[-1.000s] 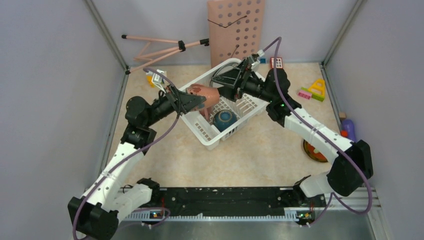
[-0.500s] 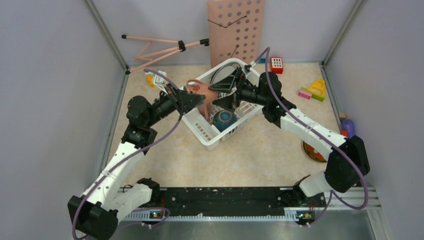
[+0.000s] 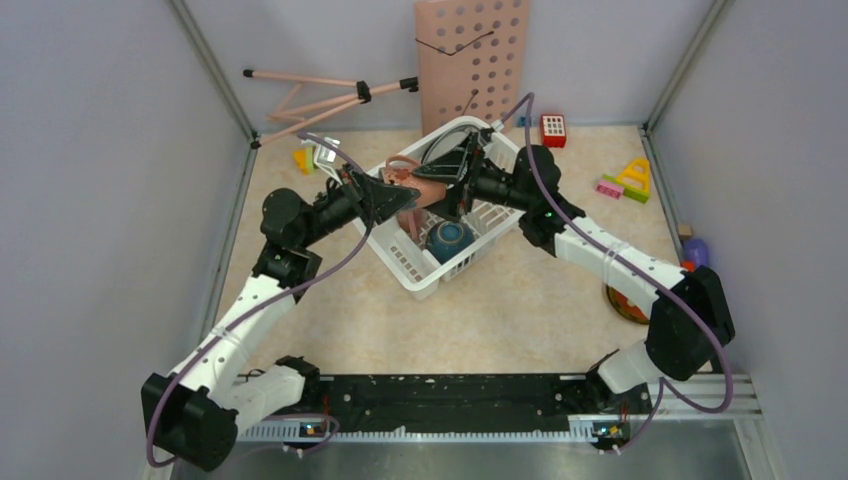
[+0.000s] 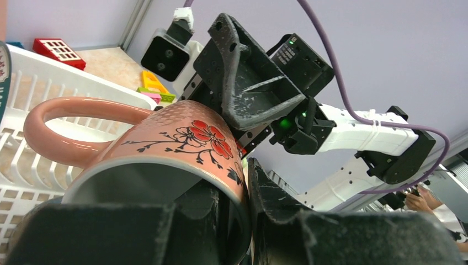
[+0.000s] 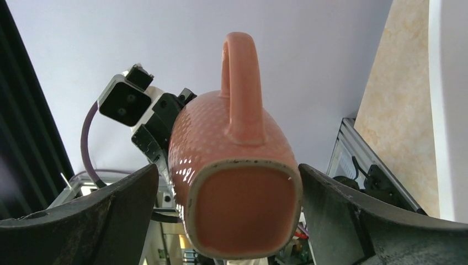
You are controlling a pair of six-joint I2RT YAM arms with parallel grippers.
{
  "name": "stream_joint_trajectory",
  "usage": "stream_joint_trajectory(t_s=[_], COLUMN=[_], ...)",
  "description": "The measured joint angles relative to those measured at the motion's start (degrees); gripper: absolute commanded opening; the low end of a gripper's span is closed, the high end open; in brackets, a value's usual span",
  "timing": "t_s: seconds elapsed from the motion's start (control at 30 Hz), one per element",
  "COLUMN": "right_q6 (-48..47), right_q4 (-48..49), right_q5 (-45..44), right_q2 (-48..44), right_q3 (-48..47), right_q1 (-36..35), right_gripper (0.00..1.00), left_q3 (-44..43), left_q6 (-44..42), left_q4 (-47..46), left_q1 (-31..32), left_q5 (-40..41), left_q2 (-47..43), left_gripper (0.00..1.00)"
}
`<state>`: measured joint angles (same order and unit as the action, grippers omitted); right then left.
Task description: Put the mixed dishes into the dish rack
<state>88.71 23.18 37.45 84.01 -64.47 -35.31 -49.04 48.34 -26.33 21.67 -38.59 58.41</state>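
Observation:
A pink cup [image 3: 415, 188] with red flowers [image 4: 182, 143] hangs over the white dish rack [image 3: 400, 262]. My left gripper [image 3: 400, 195] is shut on its rim [image 4: 234, 185], with one finger inside and one outside. My right gripper [image 3: 447, 185] is open, and its fingers [image 5: 342, 215] straddle the cup's square base [image 5: 243, 212]. The cup's handle [image 5: 241, 83] points away from the jaws. A blue bowl [image 3: 449, 238] sits in the rack's near end.
A dark-rimmed round dish with red-orange in it lies at the right, partly under the right arm. A pink perforated board [image 3: 472, 55] leans behind the rack. Toy blocks [image 3: 630, 180], a red block [image 3: 552, 128] and a purple cylinder [image 3: 697, 255] lie at the right.
My right gripper has shifted a little and now straddles the cup's base. My left arm still holds the cup over the rack.

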Motion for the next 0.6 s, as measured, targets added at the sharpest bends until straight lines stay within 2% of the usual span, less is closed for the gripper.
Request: stream_joint_trajectory(t_s=[0.1,0.13,0.23,0.27,0.33,0.4,0.47,0.6], right_q6=[0.3,0.4,1.2,0.9,1.0,0.7,-0.3,-3.4], right_q4=[0.1,0.4,1.7,1.8,1.9,2.2,1.6,-0.9], right_q5=[0.0,0.1,0.4,0.4,0.3,-0.1,-0.2,-1.4], right_q2=[0.2,0.3,1.1,1.2,1.3,1.3,1.3,1.3], right_q3=[0.0,0.0,0.0,0.0,0.0,0.0,0.0,0.0], right_q1=[0.0,0.0,0.0,0.0,0.0,0.0,0.0,0.7], right_gripper=[0.9,0.82,0.48,0.39,0.21,0.1,0.04,0.0], left_q3=[0.0,0.0,0.0,0.0,0.0,0.0,0.0,0.0], left_q6=[0.2,0.2,0.2,0.3,0.3,-0.6,-1.9,-4.4], left_q4=[-1.0,-1.1,-1.5,-1.5,-1.9,-1.8,-1.8,-0.1], left_q1=[0.2,0.2,0.2,0.2,0.2,0.2,0.2,0.2], left_q5=[-1.0,-1.3,-1.8,-1.9,-1.5,-1.2,-1.0,1.1], left_q2=[0.2,0.2,0.4,0.4,0.5,0.5,0.5,0.1], left_gripper=[0.0,0.0,0.0,0.05,0.26,0.47,0.66,0.82])
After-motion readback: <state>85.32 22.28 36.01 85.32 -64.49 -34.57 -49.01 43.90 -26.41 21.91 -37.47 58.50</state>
